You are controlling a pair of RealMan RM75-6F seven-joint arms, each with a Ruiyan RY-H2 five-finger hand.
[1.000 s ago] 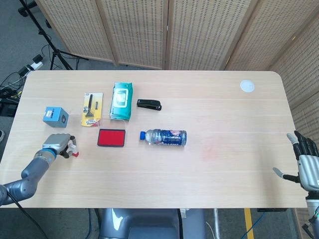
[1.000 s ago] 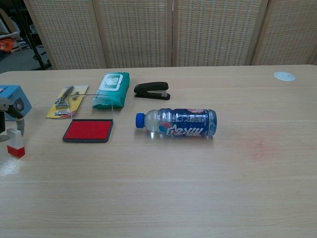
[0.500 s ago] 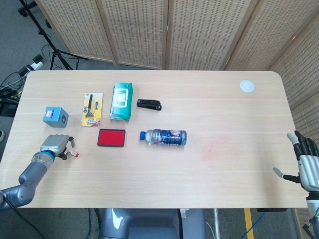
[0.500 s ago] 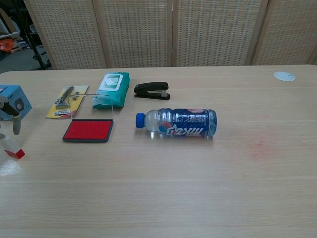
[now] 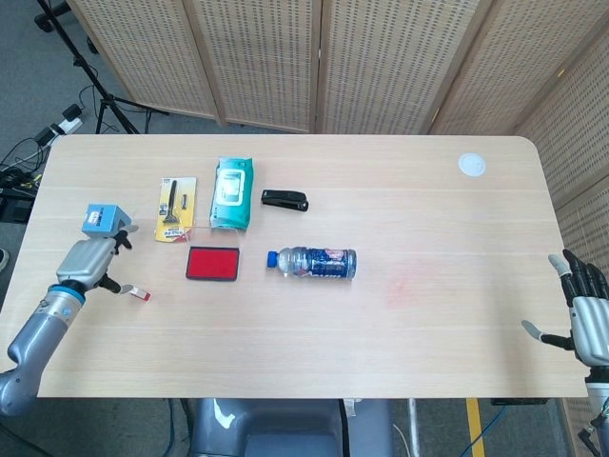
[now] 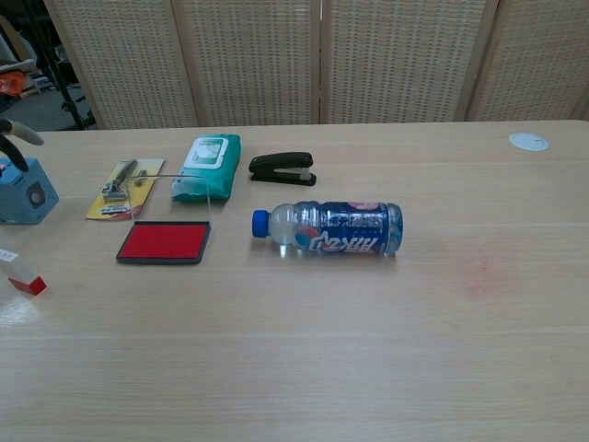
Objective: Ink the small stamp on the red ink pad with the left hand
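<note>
At the near left of the bench (image 5: 314, 343), a small red-and-white stamp (image 5: 139, 294) lies tipped on its side, free of any grip. Above and just left of it hangs the left robot hand (image 5: 88, 261), fingers spread and holding nothing, close to the blue box (image 5: 103, 219) at the far left. The stamp lies apart from the red ink pad (image 5: 212, 263), which sits to its right, near the razor card (image 5: 175, 208) and the wipes pack (image 5: 231, 192). A black stapler (image 5: 284, 200) and a water bottle (image 5: 312, 263) on its side lie toward the middle. The right robot hand (image 5: 582, 309) waits off the near right edge, fingers wide, empty.

Judging by this, the setting-down of the stamp looks finished, though it landed toppled rather than upright. What seems left is only to clear the left arm away.
</note>
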